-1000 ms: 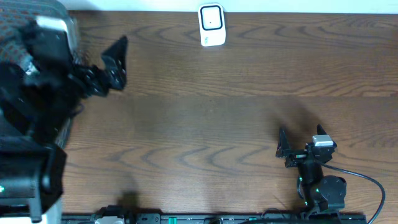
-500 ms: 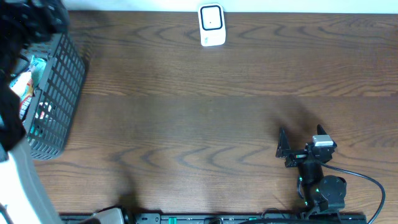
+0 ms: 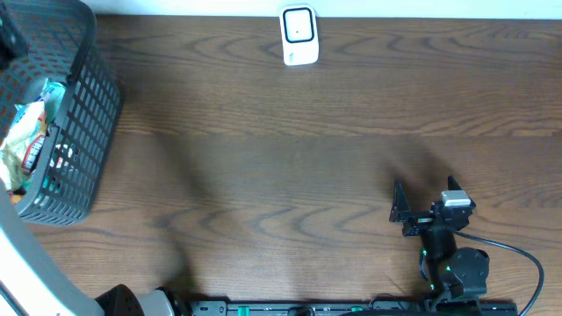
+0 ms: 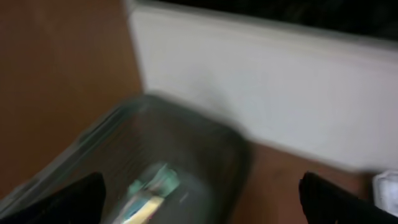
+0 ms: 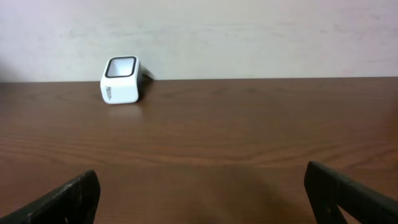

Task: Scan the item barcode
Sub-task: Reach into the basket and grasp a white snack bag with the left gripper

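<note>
Item: packet (image 3: 22, 136) in basket (image 3: 88, 114); likely light, soft, crinkly; pinch an edge.
Jaws: left gripper (image 4: 202, 202), right gripper (image 5: 202, 194) wide, empty.

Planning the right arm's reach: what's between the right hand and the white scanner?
Nothing: bare table between right hand and scanner, seen in overhead and right wrist views.

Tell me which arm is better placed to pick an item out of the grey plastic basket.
Left. Its open left end effector faces the grey plastic basket holding the packets; the right end effector sits open far across the brown wooden table, near its front edge.
</note>
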Controlling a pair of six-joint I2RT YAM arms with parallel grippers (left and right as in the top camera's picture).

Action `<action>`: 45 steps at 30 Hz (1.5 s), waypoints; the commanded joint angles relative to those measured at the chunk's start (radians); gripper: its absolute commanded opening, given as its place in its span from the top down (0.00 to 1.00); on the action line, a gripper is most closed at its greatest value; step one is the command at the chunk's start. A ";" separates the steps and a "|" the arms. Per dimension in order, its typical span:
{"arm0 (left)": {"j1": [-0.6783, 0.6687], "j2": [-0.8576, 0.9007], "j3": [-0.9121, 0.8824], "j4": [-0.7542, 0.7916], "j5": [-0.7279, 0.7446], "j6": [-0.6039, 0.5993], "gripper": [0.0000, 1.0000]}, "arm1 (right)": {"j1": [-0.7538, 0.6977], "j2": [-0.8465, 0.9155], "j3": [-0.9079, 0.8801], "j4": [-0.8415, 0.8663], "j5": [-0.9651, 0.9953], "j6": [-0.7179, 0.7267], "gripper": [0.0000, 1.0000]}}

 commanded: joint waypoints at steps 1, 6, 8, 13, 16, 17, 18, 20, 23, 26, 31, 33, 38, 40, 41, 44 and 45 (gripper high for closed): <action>0.020 0.045 -0.011 -0.031 -0.210 0.133 0.03 | 0.008 -0.006 -0.004 -0.002 -0.002 -0.008 0.01; 0.025 0.079 -0.019 -0.027 -0.289 0.156 0.02 | 0.008 -0.006 -0.004 -0.002 -0.002 -0.008 0.01; 0.025 0.080 -0.019 -0.021 -0.289 0.159 0.02 | 0.008 -0.006 -0.004 -0.002 -0.002 -0.008 0.01; 0.031 0.094 -0.026 -0.055 -0.289 0.208 0.02 | 0.008 -0.006 -0.004 -0.002 -0.002 -0.008 0.01; 0.056 0.129 -0.038 -0.075 -0.290 0.246 0.03 | 0.008 -0.006 -0.004 -0.002 -0.002 -0.008 0.01; 0.064 0.139 -0.039 -0.087 -0.290 0.251 0.02 | 0.008 -0.006 -0.004 -0.002 -0.002 -0.008 0.01; 0.074 0.153 -0.042 -0.100 -0.293 0.251 0.02 | 0.008 -0.006 -0.004 -0.002 -0.002 -0.008 0.01; 0.097 0.185 -0.055 -0.122 -0.293 0.251 0.03 | 0.008 -0.006 -0.004 -0.002 -0.002 -0.008 0.01; 0.130 0.246 -0.069 -0.142 -0.293 0.251 0.03 | 0.008 -0.006 -0.004 -0.002 -0.002 -0.008 0.01; 0.143 0.307 -0.069 -0.141 -0.292 0.247 0.02 | 0.008 -0.006 -0.004 -0.002 -0.002 -0.008 0.01; 0.143 0.386 -0.069 -0.150 -0.239 0.247 0.02 | 0.008 -0.006 -0.004 -0.002 -0.002 -0.008 0.01; 0.143 0.407 -0.069 -0.150 -0.240 0.248 0.02 | 0.008 -0.006 -0.004 -0.002 -0.002 -0.008 0.01; 0.143 0.449 -0.070 -0.161 -0.238 0.250 0.02 | 0.008 -0.006 -0.004 -0.002 -0.002 -0.008 0.01; 0.145 0.450 -0.072 -0.175 -0.235 0.251 0.02 | 0.008 -0.006 -0.004 -0.002 -0.002 -0.008 0.01; 0.146 0.450 -0.076 -0.169 -0.235 0.251 0.02 | 0.008 -0.006 -0.004 -0.002 -0.002 -0.008 0.01; 0.150 0.451 -0.088 -0.146 -0.236 0.256 0.02 | 0.008 -0.006 -0.004 -0.002 -0.002 -0.008 0.01; 0.151 0.451 -0.093 -0.145 -0.236 0.274 0.02 | 0.008 -0.006 -0.004 -0.002 -0.002 -0.008 0.01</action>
